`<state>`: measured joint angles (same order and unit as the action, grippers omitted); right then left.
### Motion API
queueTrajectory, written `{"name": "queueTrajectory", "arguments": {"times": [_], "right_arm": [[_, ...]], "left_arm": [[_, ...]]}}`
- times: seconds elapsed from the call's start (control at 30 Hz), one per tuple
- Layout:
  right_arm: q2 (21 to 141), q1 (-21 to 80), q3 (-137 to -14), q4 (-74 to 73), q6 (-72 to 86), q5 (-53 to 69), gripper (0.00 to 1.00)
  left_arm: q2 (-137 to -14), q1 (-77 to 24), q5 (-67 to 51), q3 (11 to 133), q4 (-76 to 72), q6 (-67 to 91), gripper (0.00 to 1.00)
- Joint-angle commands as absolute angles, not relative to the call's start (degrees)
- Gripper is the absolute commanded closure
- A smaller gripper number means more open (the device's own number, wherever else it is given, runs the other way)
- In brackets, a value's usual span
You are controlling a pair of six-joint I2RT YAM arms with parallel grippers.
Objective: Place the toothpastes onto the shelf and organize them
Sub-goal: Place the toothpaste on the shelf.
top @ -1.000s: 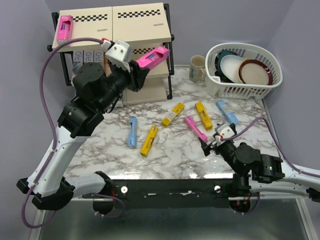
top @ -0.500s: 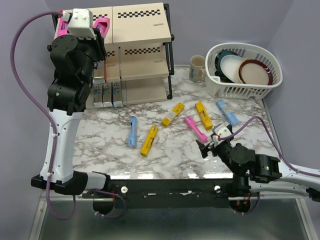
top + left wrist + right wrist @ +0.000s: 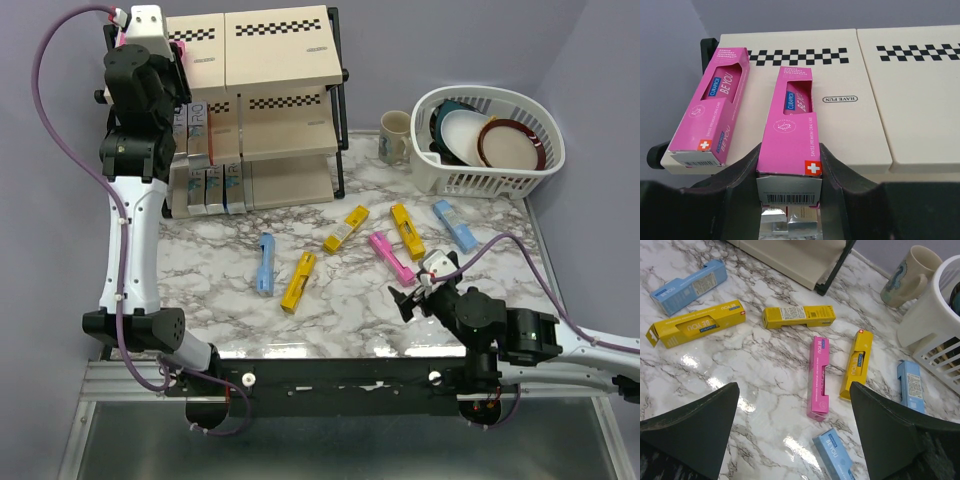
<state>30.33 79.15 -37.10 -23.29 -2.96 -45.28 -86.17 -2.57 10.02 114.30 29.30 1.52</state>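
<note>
Walls: plain lavender, at the back and on both sides.
Table: glossy white marble-look top with grey veins.
Front edge: silver metal rail.
Below the table: dull grey-green surface.
Light: bright, white glare patches on the tabletop.

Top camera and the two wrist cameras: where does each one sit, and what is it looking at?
Top external: above and behind the robot, looking down at the table and shelf; both arms show.
Left wrist: on the left arm, facing across the shelf top; the left hand clamps a pink toothpaste, and a second pink toothpaste lies beside it.
Right wrist: on the right arm, looking down at loose toothpastes; the right hand shows open fingers.
Shared: top and right wrist both see the mug.
</note>
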Motion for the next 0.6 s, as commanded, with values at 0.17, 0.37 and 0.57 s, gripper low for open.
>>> {"name": "queueTrajectory", "arguments": {"times": [0.17, 0.37, 0.57], "right_arm": [[31.73, 79.45, -37.71, -25.05, -1.67, -43.94, 0.0], [32.17, 79.45, -37.7, -24.96, -1.93, -43.51, 0.0], [32.61, 79.45, -37.71, -24.96, -2.2, -43.16, 0.0]], "left_arm": [[-88.86, -0.62, 10.63, 118.65, 27.95, 0.26, 0.4], [-88.95, -0.62, 11.34, 118.83, 28.47, -1.23, 0.3], [-86.05, -0.62, 10.9, 119.62, 30.32, -0.26, 0.21]]}}
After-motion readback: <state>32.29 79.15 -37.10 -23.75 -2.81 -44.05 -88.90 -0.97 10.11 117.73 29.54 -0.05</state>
